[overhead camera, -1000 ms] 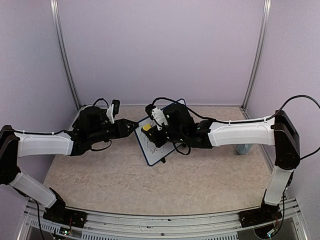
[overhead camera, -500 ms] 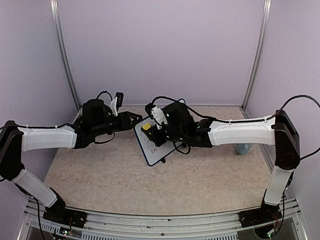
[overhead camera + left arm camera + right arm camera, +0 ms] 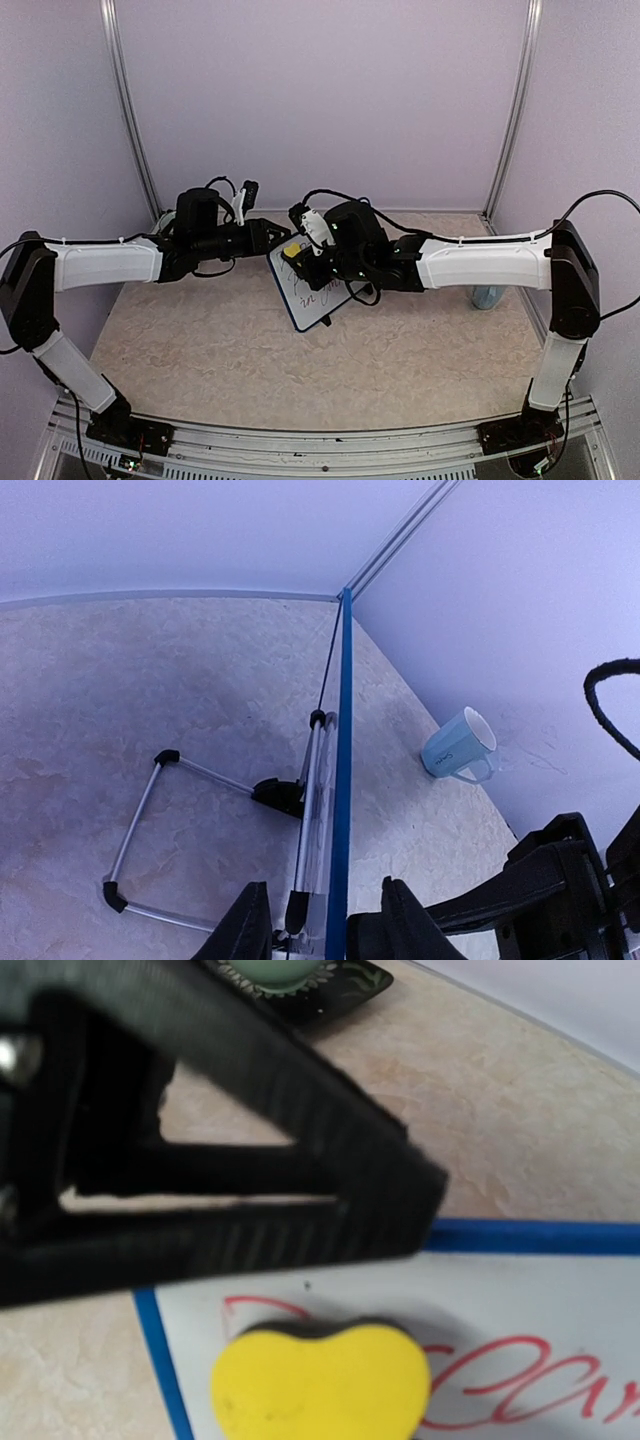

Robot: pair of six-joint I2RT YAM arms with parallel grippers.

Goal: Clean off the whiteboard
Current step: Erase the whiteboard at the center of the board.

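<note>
My left tool (image 3: 322, 925): jaws apart, astride whiteboard (image 3: 308, 295) edge. My right tool (image 3: 297, 256): clamped on yellow sponge (image 3: 320, 1385), sponge against whiteboard face.

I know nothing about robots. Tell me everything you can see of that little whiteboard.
The whiteboard is a small rectangle with a glossy white face and a thin blue frame, propped on a wire stand with black feet on the table. It bears red handwriting. A yellow sponge lies against its face near one corner. The left end effector straddles its edge; whether it grips is unclear.
</note>
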